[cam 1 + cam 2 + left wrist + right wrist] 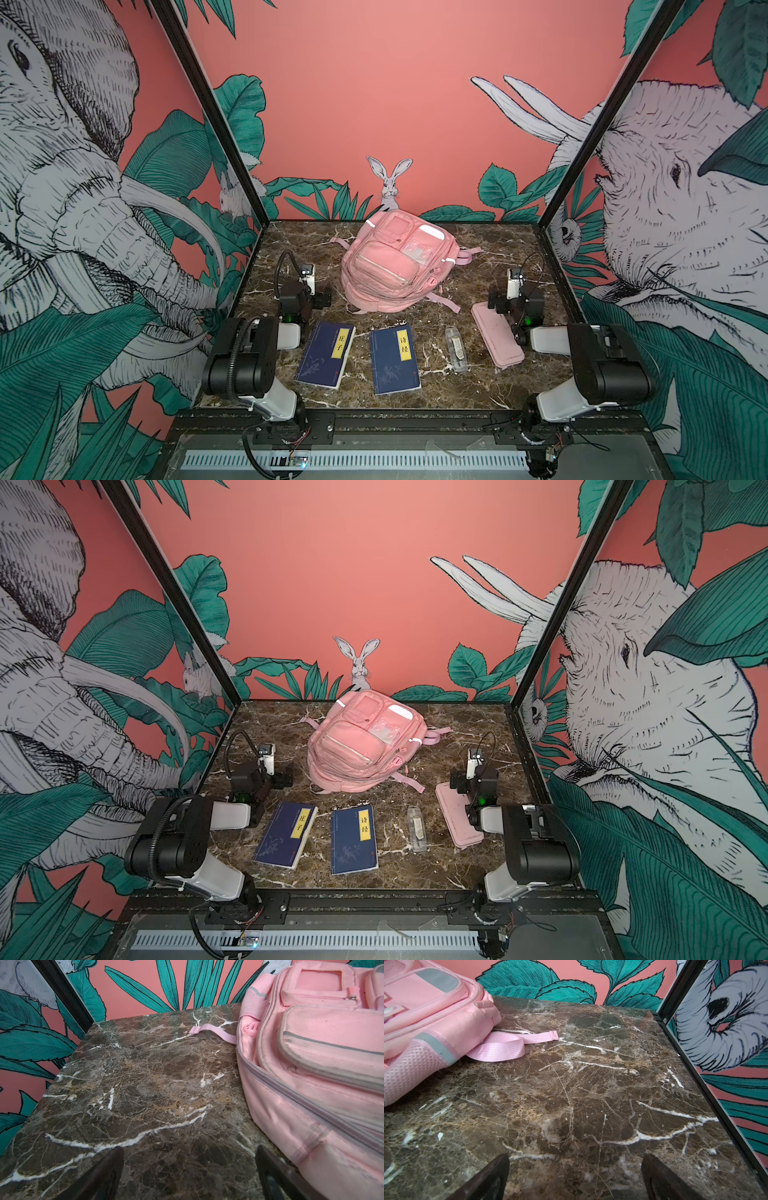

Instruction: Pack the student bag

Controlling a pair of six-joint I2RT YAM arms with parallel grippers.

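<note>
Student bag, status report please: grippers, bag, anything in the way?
Left gripper and right gripper open, empty. Student bag lies front-up, visible zips look shut. Unpacked: two blue books, clear case, pink pencil case. Nothing atop bag.

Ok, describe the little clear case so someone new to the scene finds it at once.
Start at the pink backpack in the middle of the marble table. In the row of things in front of it, look between the right-hand blue book and the pink pencil case. There lies the small see-through case, the only thing neither blue nor pink.
</note>
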